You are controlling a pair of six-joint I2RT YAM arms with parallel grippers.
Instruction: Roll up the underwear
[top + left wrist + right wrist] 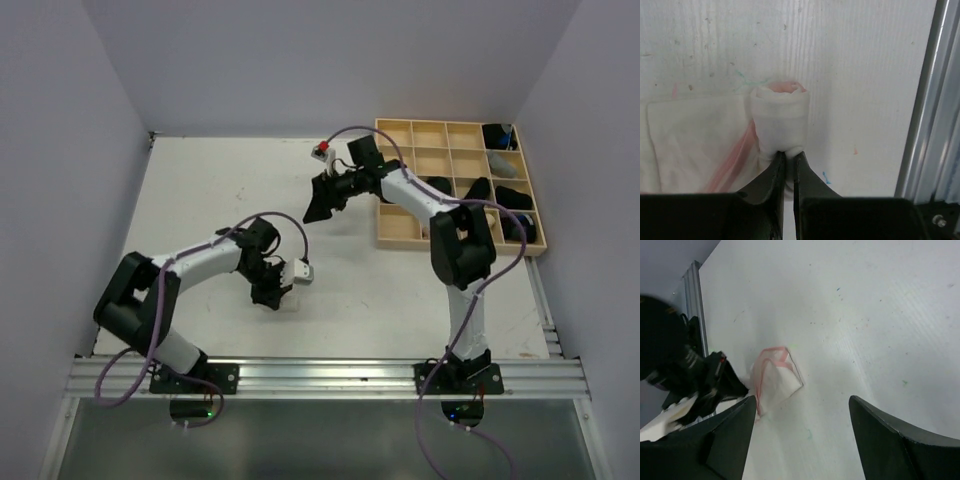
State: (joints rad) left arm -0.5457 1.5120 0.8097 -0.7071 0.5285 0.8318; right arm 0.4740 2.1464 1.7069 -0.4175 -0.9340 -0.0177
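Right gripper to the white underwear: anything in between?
Nothing; only bare table separates the right gripper and the underwear, as the right wrist view shows.

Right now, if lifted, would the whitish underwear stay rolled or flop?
Probably floppy: the whitish underwear is thin, creased cloth. The flat part would likely hang. The roll may unwind, since the left hand pinches only its end.

The left hand (788, 167) pinches the near end of the whitish underwear (780, 120), jaws nearly together. The rolled part shows pink inside; the rest lies flat on the table (865, 75). A metal rail (925, 110) runs along the right.
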